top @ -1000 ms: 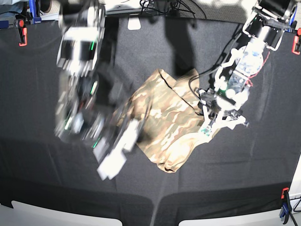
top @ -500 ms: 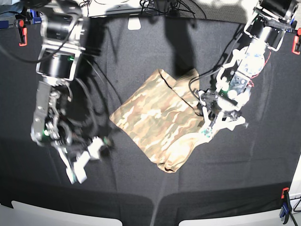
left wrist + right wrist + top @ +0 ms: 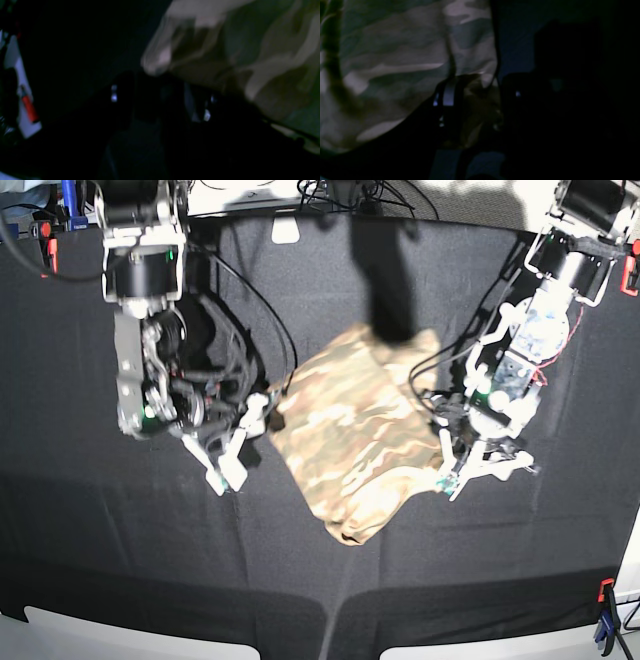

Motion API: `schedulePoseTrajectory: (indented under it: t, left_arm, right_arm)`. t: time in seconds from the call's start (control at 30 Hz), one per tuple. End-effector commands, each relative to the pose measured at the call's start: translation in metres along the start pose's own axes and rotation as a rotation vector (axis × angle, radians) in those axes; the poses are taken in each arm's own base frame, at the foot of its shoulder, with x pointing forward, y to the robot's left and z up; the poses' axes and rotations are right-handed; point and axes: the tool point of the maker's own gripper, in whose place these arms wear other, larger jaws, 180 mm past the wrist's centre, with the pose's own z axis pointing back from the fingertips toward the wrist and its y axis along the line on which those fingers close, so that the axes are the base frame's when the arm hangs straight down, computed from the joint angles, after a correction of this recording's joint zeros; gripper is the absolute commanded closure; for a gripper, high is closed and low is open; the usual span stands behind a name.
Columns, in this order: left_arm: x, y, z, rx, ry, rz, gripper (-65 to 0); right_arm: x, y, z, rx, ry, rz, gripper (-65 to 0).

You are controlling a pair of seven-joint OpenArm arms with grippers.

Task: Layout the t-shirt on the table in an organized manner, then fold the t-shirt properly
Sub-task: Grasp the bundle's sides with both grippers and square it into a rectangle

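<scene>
The camouflage t-shirt [image 3: 350, 435] lies crumpled and partly folded in the middle of the black table [image 3: 330, 600]. My right gripper [image 3: 243, 442] is at the shirt's left edge. In the right wrist view, a corner of the shirt [image 3: 475, 110] sits between its spread fingers [image 3: 448, 96]. My left gripper [image 3: 470, 470] is at the shirt's right edge with its fingers apart. In the dark left wrist view, the shirt [image 3: 250, 50] lies just beyond its fingers [image 3: 200, 110], with only dark cloth between them.
Red clamps hold the cloth at the back left [image 3: 47, 230] and back right [image 3: 630, 275], and another stands at the front right [image 3: 605, 610]. A white tag [image 3: 285, 230] lies at the table's back edge. Cables [image 3: 340, 192] hang behind it.
My right arm has swung from the front left up to the shirt's left edge. The shirt has shifted slightly to the right. My left gripper has moved a little right and down.
</scene>
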Motion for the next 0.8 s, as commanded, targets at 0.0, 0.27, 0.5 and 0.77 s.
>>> schedulePoseTrajectory:
  t: [0.0, 0.27, 0.5, 0.77]
  left_arm:
    - [0.012, 0.024, 0.002, 0.059, -0.023, -0.008, -29.6]
    - [0.005, 0.085, 0.004, 0.203, 0.011, 0.015, -29.6]
    - [0.0, 0.108, 0.007, 0.246, 0.046, 0.007, -29.6]
    - [0.0, 0.091, 0.003, 0.13, 0.025, 0.1, -29.6]
  right_arm:
    - [0.02, 0.006, 0.006, 0.02, -0.056, 0.028, -24.5]
    - [0.021, 0.061, 0.002, 0.134, -0.138, -0.004, -24.5]
    - [0.032, 0.097, -0.017, 0.191, -0.161, -0.026, -24.5]
    - [0.051, 0.08, 0.008, 0.096, -0.197, 0.075, -24.5]
